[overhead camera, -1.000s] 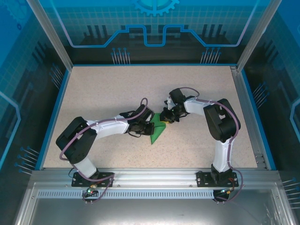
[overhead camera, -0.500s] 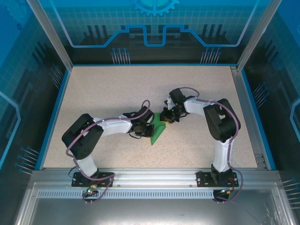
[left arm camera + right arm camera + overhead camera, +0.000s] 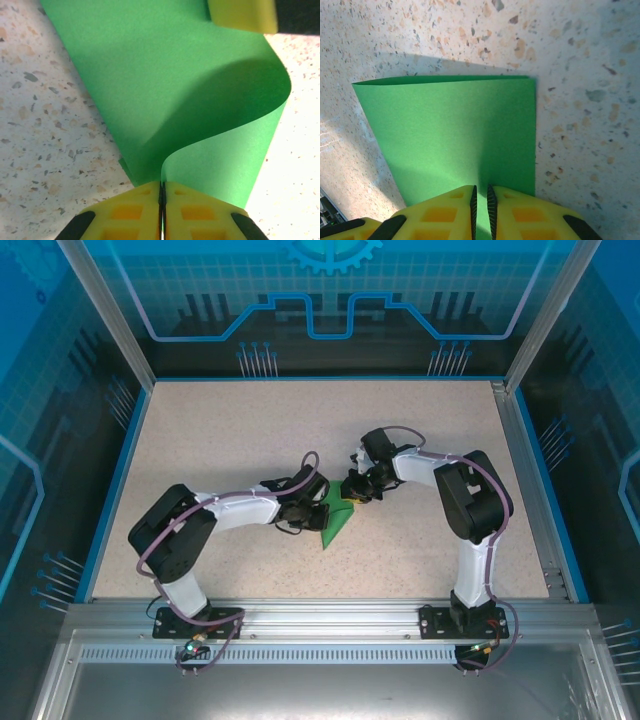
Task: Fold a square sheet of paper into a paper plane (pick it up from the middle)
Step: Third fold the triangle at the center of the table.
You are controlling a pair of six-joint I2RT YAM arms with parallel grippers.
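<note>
Nearest the arm bases, the thin bright green sheet of paper [image 3: 334, 522] is already creased into a narrow pointed shape. It lies mid-table on the speckled beige tabletop [image 3: 230, 440], tip aimed back toward the bases. Just past that, the left gripper [image 3: 161, 192] has its yellow fingers pinched tight on one edge, and the paper curls up into a soft hump off that pinch. Looks to me like it's lifting a flap to bring it over, not pressing anything flat yet. Further back, the right gripper [image 3: 481, 192] is resting slightly open on the opposite end, where the sheet lies flat with a doubled edge on its far side. My guess is that one's the anchor, so the paper can't slide while the left does the folding.
</note>
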